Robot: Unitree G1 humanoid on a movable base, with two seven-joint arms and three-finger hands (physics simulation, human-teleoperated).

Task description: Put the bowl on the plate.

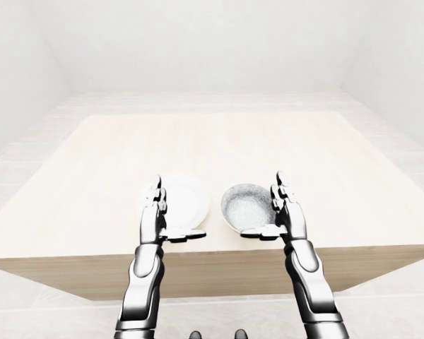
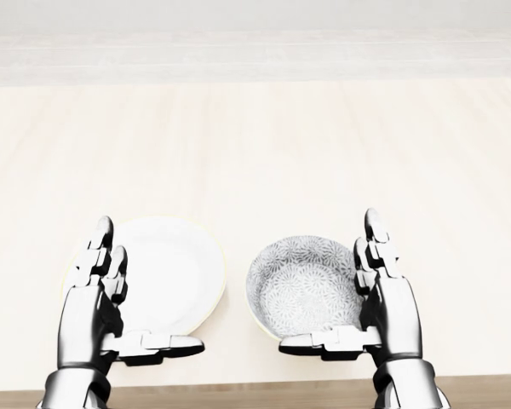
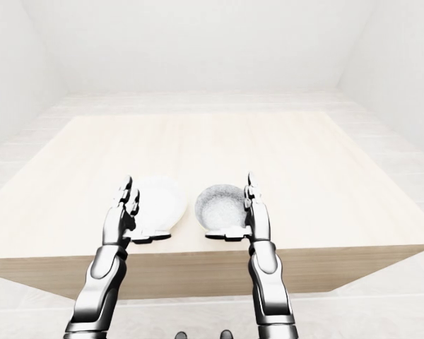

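A grey patterned bowl [image 2: 300, 285] sits upright on the pale wooden table [image 2: 264, 153], near its bottom edge in the head view. A white plate [image 2: 172, 273] lies flat just left of it, with a narrow gap between the two. My right hand [image 2: 351, 294] stands open at the bowl's right side, fingers pointing up, thumb stretched left under the bowl's near rim. My left hand [image 2: 132, 298] is open at the plate's left side, its thumb reaching right over the plate's near rim. Neither hand holds anything.
The table's near edge [image 1: 219, 258] runs just below both hands. A pale tiled floor [image 1: 381, 127] and white walls surround the table. Nothing else stands on the tabletop.
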